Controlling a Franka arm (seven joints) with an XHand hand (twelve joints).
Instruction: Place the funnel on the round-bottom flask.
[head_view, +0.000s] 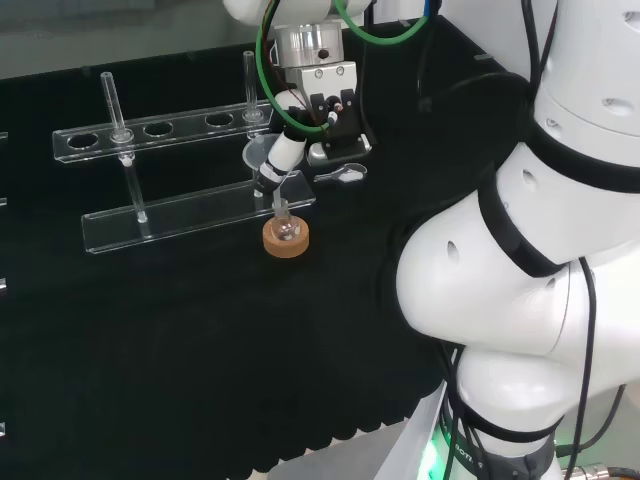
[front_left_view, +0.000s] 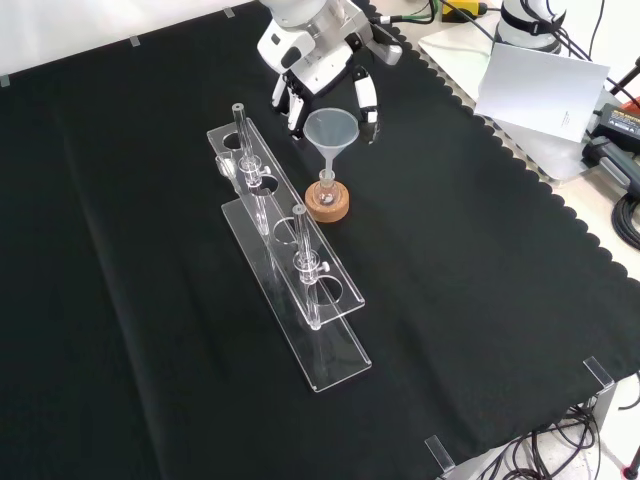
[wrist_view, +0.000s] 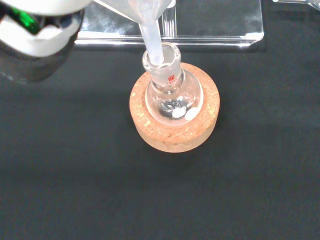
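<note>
Here, in the head view, the black and white robot hand (head_view: 290, 140) is hanging over the far middle of the black cloth (head_view: 200, 340), its fingers curled down around the clear conical funnel (head_view: 262, 156); the funnel's stem is pointing down at the small clear round-bottom glass flask (head_view: 286, 229), which is sitting upright in a round cork ring stand (head_view: 286, 240). A clear acrylic test tube rack (head_view: 170, 180) is standing just to the left of the flask, carrying two upright clear glass tubes (head_view: 108, 98). In the front view, the hand (front_left_view: 320, 60) is reaching in from the top, with fingers sitting on either side of the funnel (front_left_view: 330, 130); whether they are touching its rim, I cannot tell. The funnel is standing upright with its stem entering the neck of the flask (front_left_view: 326, 190) on the cork ring (front_left_view: 327, 205), just right of the rack (front_left_view: 290, 270). In the wrist view, the funnel stem (wrist_view: 151, 42) is sitting inside the open neck of the flask (wrist_view: 172, 95), leaning against one side of it. The flask is resting centred in the cork ring (wrist_view: 175, 132), and a few pale specks are showing at its bottom. The edge of the rack (wrist_view: 200, 25) is lying just beyond the cork ring, and a blurred part of the hand (wrist_view: 35, 35) is showing at the corner.
</note>
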